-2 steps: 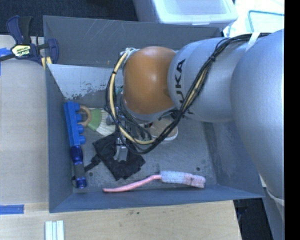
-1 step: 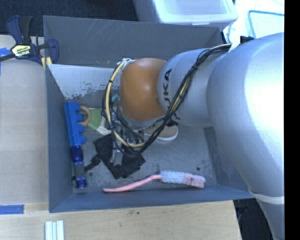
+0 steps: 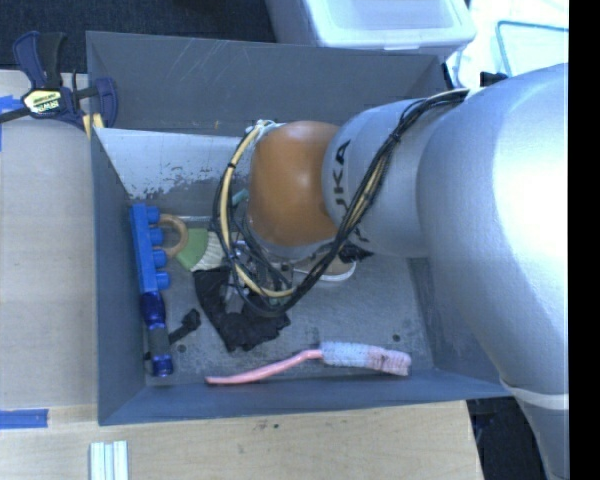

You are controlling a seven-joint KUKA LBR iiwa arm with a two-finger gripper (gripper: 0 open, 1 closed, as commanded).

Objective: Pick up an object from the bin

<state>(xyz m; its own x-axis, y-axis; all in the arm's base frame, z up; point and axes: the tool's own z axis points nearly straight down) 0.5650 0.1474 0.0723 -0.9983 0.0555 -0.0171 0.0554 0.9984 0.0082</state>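
The tool (image 3: 248, 286) is seen low in the bin (image 3: 280, 398); whether it is wide or narrow cannot be told. A black crumpled piece (image 3: 242, 330) lies directly beneath it, a green scrap (image 3: 194, 251) just beside and a pink brush (image 3: 310, 360) farther off. Nothing is seen lifted, so the pick is judged not yet done.

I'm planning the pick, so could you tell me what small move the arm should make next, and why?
Probably a short, straight descent. The hand is over the black crumpled thing mid-bin. The blue bar lies along the left wall and the pink brush by the near wall, both farther off. Whether hand and thing already touch, I cannot tell.
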